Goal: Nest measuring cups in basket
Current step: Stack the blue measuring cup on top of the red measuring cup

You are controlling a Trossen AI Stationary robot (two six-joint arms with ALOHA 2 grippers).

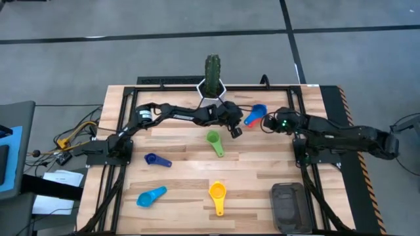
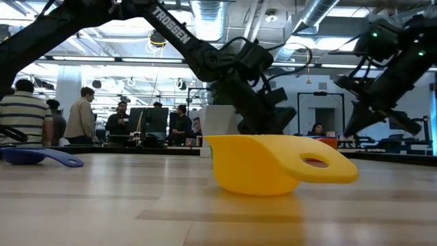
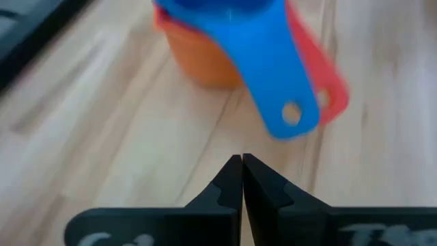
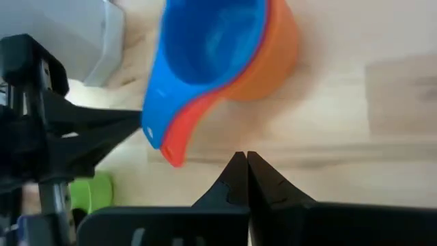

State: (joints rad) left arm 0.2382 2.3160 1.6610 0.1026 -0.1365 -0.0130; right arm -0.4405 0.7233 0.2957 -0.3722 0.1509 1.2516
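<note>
Now at the desk's (image 1: 184, 177) far side: blue cup (image 1: 258, 113) nested in orange (image 4: 276, 58) and red (image 4: 179, 140), between both grippers. Left gripper (image 1: 235, 130) and right gripper (image 1: 268, 122) just beside that stack, jaws fully closed, holding nothing. Green (image 1: 214, 141), dark blue (image 1: 155, 159), light blue (image 1: 151, 195), yellow (image 1: 217, 194) scattered. Basket (image 1: 287, 206) at near right corner, holding 0 cups.

1. A robotics lab or open workshop is showing here; exposed ducts (image 2: 321, 14) and strip lights (image 2: 212, 10) are running along a bare industrial ceiling.
2. People (image 2: 85, 116) are standing and sitting among desks with monitors (image 2: 153, 123) behind the tabletop (image 1: 190, 177).
3. Two dark robot arms (image 1: 177, 113) are working over a wooden tabletop on a black metal frame; loose cables (image 1: 75, 134) are trailing onto grey floor.
</note>
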